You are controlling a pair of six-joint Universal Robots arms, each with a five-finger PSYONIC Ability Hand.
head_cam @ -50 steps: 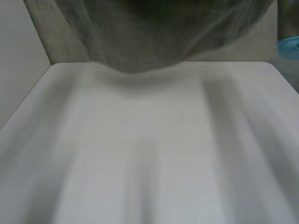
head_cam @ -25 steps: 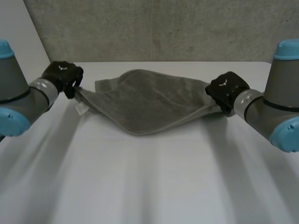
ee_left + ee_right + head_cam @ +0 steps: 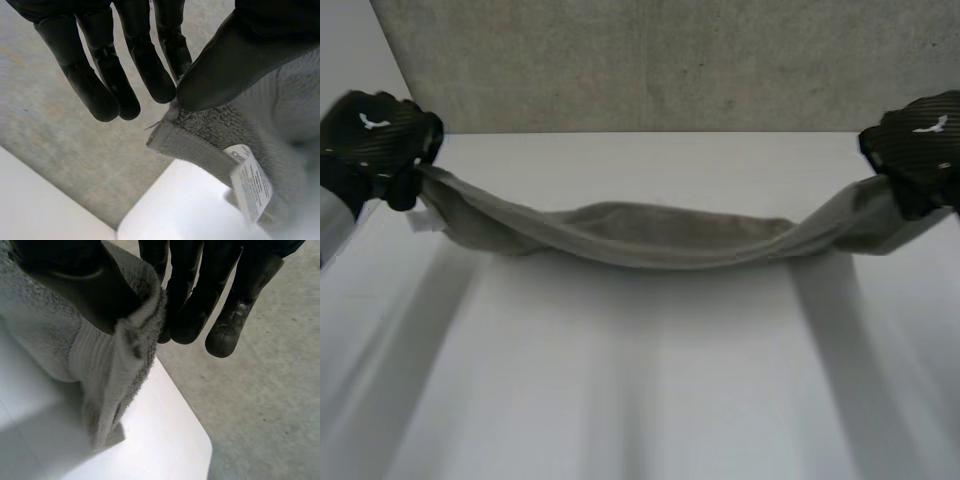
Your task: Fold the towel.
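No fold made yet, I'd say: the grey towel (image 3: 660,235) hangs bunched between the left hand (image 3: 375,140) and the right hand (image 3: 920,150), sagging in the middle just over the white worktop (image 3: 640,380). The left pinches a corner next to the care label (image 3: 250,182), and the right pinches the far end thumb-to-fingers. Only a concrete wall (image 3: 650,60) beyond the hands, so nothing blocking.

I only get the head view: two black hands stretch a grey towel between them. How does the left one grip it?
Observer: The left hand pinches the towel by a corner, between its thumb and a fingertip; its other fingers are straight.
Visitor: What's the white scrap beside it?
Observer: A sewn-in label, with print too small to read.
Visitor: And the other side?
Observer: The right hand clamps a bunched end between its thumb and fingers.
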